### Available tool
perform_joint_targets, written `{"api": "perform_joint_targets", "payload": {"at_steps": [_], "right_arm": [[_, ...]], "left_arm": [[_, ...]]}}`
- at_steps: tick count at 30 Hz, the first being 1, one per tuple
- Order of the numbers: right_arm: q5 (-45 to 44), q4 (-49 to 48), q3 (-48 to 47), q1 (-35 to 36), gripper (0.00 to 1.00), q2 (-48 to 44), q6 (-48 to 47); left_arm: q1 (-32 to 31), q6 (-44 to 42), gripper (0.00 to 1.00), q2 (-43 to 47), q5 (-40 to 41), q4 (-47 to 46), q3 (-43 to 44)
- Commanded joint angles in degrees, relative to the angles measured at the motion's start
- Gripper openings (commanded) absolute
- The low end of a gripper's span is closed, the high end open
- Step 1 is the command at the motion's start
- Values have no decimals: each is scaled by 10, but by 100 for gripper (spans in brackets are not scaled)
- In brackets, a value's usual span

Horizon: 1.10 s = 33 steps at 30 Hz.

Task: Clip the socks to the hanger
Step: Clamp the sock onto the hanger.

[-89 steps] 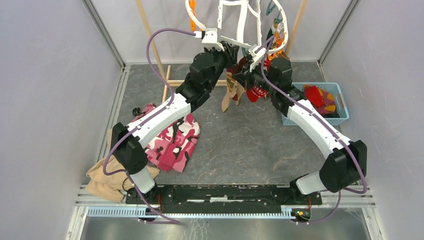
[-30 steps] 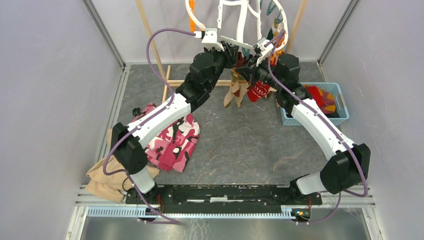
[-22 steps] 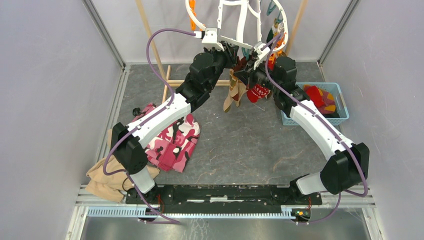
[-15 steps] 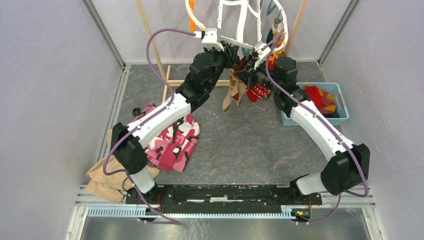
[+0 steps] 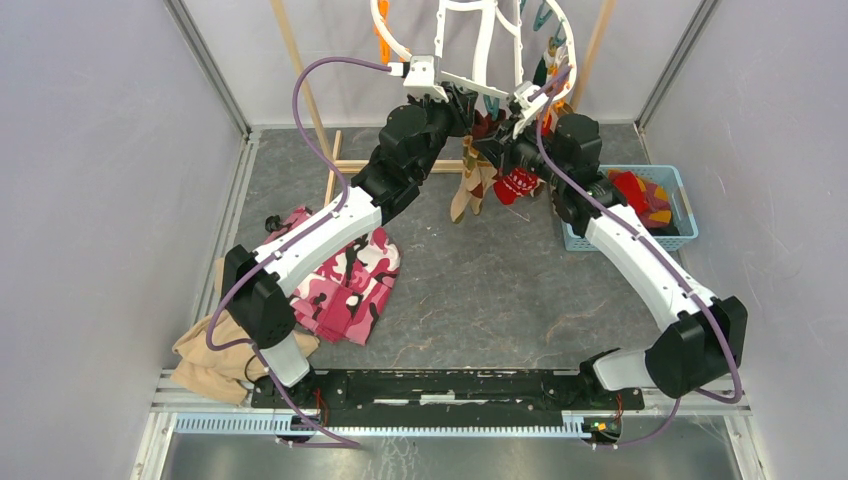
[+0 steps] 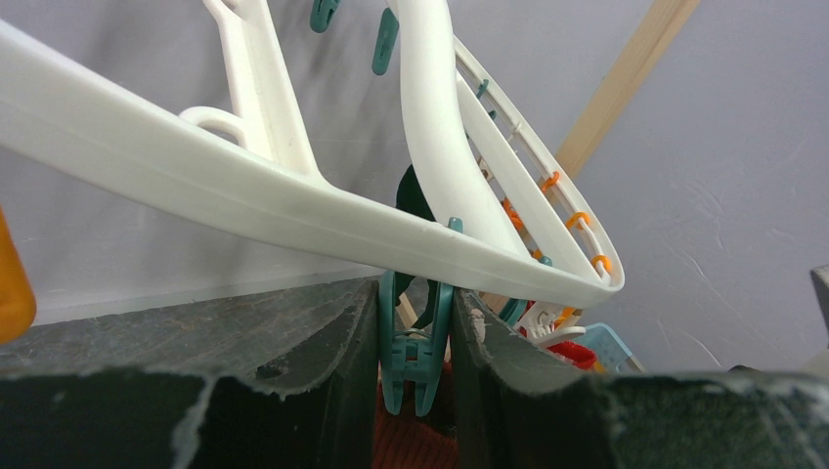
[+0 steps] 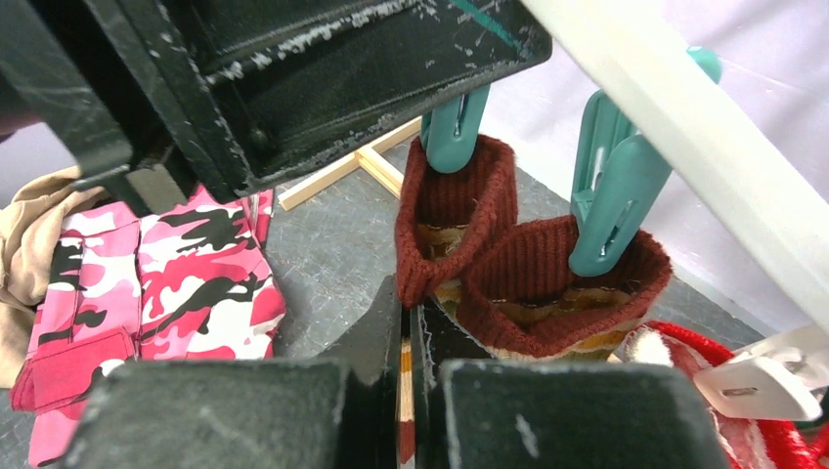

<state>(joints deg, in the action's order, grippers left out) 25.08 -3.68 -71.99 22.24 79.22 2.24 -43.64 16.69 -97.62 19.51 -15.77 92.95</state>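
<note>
both grippers up at hanger (image 5: 484, 40), upper centre of top view
left gripper (image 6: 415, 337) part-closed, squeezing 1 teal clip (image 6: 414, 366); right gripper (image 7: 411, 327) pinched tight on striped sock (image 7: 405, 386)

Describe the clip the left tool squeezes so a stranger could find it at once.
Find the white oval hanger at the far side of the table and follow its near rail to the left tool. A teal clip dangles under that rail. Unlike the other teal clips, it alone sits pinched between two black fingers.
</note>
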Motion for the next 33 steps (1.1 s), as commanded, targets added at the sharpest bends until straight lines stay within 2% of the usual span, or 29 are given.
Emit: {"api": "perform_joint_targets", "payload": {"at_steps": [1, 33], "right_arm": [[-19, -11, -1, 1, 0, -31, -7], [-35, -13, 20, -3, 0, -51, -4]], "left_arm": [[-2, -9, 2, 6, 16, -23, 21], [-1, -19, 2, 9, 19, -18, 20]]}}
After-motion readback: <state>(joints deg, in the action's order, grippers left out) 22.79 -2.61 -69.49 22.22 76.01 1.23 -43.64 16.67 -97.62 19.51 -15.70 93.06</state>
